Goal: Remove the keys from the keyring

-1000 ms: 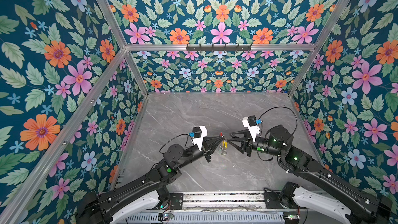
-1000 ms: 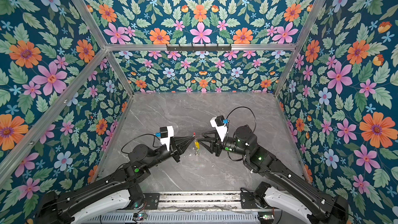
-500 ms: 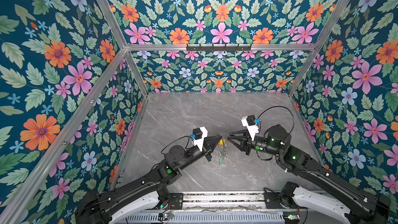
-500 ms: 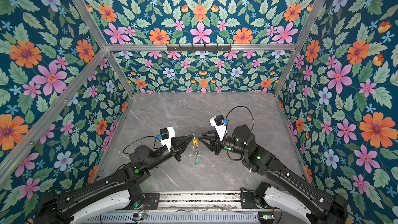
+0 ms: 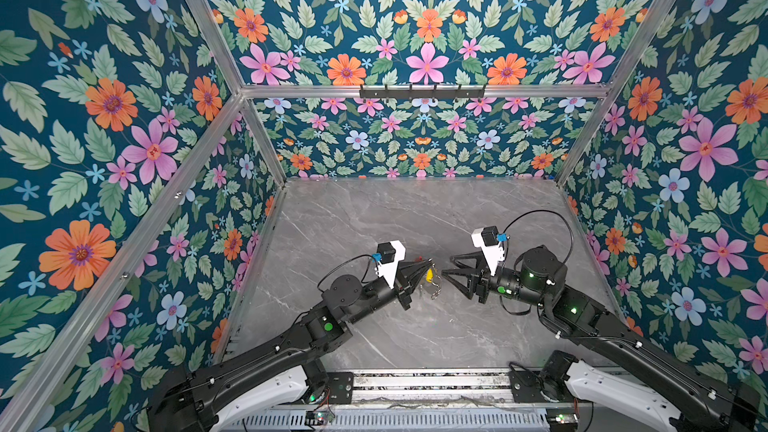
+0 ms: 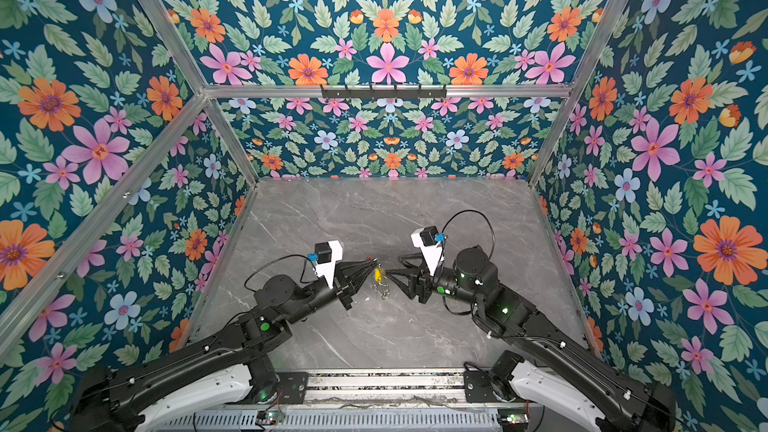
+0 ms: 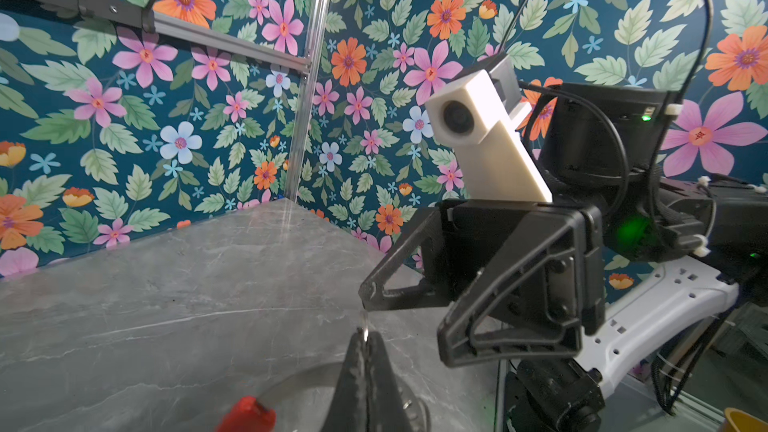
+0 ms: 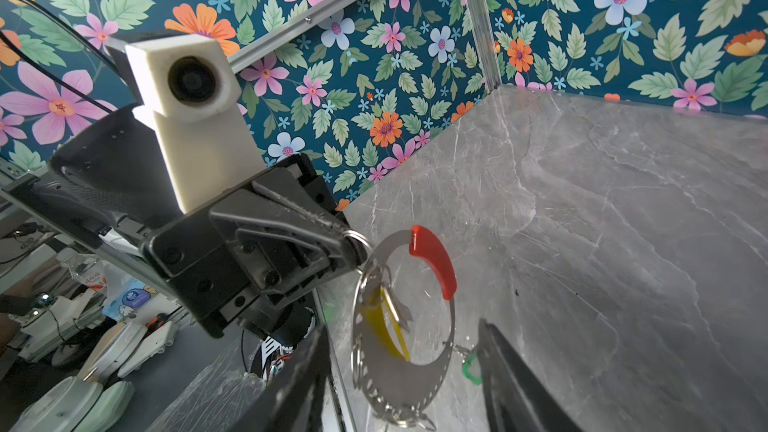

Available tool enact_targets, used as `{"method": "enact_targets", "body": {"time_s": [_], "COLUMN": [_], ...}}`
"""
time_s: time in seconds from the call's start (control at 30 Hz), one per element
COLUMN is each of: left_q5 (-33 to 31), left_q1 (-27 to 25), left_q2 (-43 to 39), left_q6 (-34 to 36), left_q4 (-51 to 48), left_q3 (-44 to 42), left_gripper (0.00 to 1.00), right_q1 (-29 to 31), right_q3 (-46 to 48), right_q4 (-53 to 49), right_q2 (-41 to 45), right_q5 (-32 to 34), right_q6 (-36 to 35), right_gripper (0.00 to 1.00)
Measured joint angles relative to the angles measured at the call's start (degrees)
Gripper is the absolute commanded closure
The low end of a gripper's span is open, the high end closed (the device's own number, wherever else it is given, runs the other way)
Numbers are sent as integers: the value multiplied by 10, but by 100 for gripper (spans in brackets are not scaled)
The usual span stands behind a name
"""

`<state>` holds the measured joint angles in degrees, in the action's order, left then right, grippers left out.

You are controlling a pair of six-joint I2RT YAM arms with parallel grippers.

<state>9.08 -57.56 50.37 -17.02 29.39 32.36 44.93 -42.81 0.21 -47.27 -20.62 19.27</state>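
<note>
Keyring point(image 8: 399, 386) hangs from the tightly closed left gripper point(image 8: 351, 249), yellow key point(image 8: 382, 322) on it; right gripper point(image 5: 447, 264), just beside the keyring, is spread apart, empty.

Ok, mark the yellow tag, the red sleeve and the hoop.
yellow tag point(image 8: 376, 320): right wrist view, middle of its body.
red sleeve point(image 8: 434, 257): right wrist view, middle of its arc.
hoop point(image 8: 395, 382): right wrist view, bare grey arc away from the sleeve.
</note>
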Motion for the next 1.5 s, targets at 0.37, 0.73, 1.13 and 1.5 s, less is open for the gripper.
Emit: {"method": "enact_targets", "body": {"time_s": [0.37, 0.73, 1.13, 1.5], "left_q5": [49, 38, 26, 73], "left_q1": [0, 0, -1, -1], "left_q2": [59, 90, 71, -48], "left_q6": [-90, -132, -127, -62], "left_q4": [-193, -345, -355, -155], "left_q3": [135, 227, 210, 47], "left_gripper": [100, 100, 100, 100], "right_q1": [0, 0, 0, 0], "right_q3": [11, 42, 47, 47], "right_q4": [-62, -68, -76, -66], "right_q2": [48, 78, 87, 90], "right_q5": [1, 42, 43, 13], "right_q6": [3, 16, 16, 15], "right_gripper": [52, 64, 52, 50]}}
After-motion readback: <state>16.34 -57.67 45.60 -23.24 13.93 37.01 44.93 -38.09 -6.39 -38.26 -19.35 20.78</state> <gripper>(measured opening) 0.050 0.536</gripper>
